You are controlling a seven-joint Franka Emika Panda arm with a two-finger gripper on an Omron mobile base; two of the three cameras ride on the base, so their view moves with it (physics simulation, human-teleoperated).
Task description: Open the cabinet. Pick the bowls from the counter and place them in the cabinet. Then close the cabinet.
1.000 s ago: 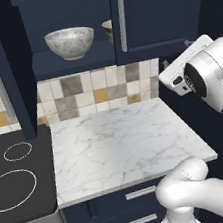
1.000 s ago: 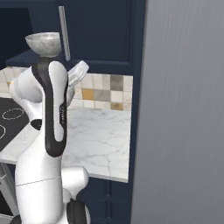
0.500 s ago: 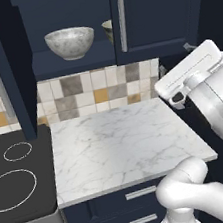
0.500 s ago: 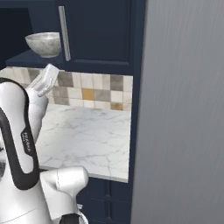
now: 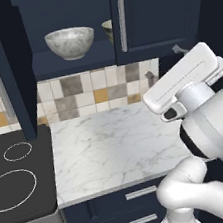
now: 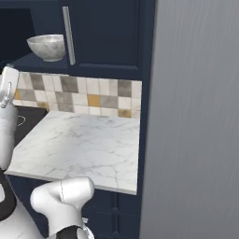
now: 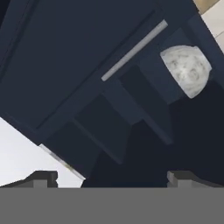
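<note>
The cabinet (image 5: 155,16) hangs over the far edge of the marble surface (image 5: 114,148), dark navy. Its left door (image 5: 6,68) is swung wide open toward us, and the right door is shut with its silver bar handle (image 5: 122,20) standing upright.

Below it, the tiled backsplash (image 5: 90,91) runs along the far wall, and the black stovetop (image 5: 18,183) sits just left of the surface, white rings showing. Navy drawers (image 5: 133,206) line the near face underneath.

The white arm (image 5: 206,119) rises on the right, its hand tilted up toward the cabinet.

On the cabinet's open shelf sits the marbled bowl (image 5: 70,43), upright. Just to its right, the rim of a second bowl (image 5: 107,30) peeks out from behind the shut door; its colour is hard to judge.

From the hand view the marbled bowl appears at upper right, and the jaws (image 7: 111,177) stand wide apart with nothing between them, their dark fingertips (image 7: 41,177) low at the bottom, well short of the cabinet.
</note>
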